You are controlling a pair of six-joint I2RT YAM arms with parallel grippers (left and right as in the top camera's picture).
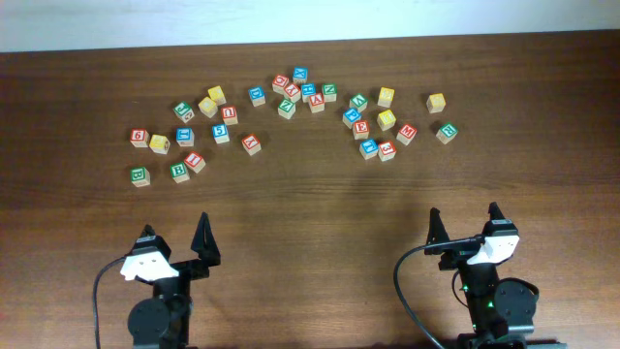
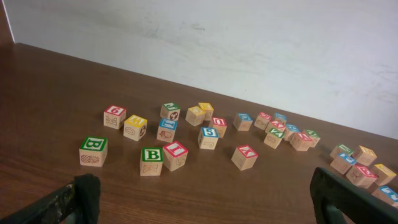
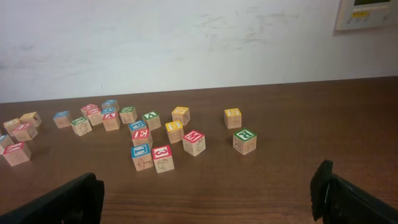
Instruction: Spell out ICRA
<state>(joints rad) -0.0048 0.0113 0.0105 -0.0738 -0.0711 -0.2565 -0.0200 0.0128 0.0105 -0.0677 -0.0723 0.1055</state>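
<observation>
Small wooden letter cubes lie scattered across the far half of the brown table point(image 1: 310, 208). The red I cube point(image 1: 195, 161) point(image 2: 176, 149) sits at the left, beside a green B cube point(image 1: 179, 172) point(image 2: 151, 155). The green R cube point(image 1: 447, 132) point(image 3: 245, 138) stands at the far right. Several yellow-topped and red-topped cubes show, but I cannot read which is the C or the A. My left gripper point(image 1: 175, 225) point(image 2: 204, 186) and right gripper point(image 1: 465, 210) point(image 3: 208, 180) hover near the front edge, both open and holding nothing, well short of the cubes.
Another green B cube point(image 1: 139, 175) point(image 2: 93, 144) is nearest the left edge. A red E cube point(image 1: 362, 127) point(image 3: 140, 134) and a red 3 cube point(image 1: 387, 149) point(image 3: 161, 152) lie in the right group. A white wall point(image 3: 186, 37) rises behind the table.
</observation>
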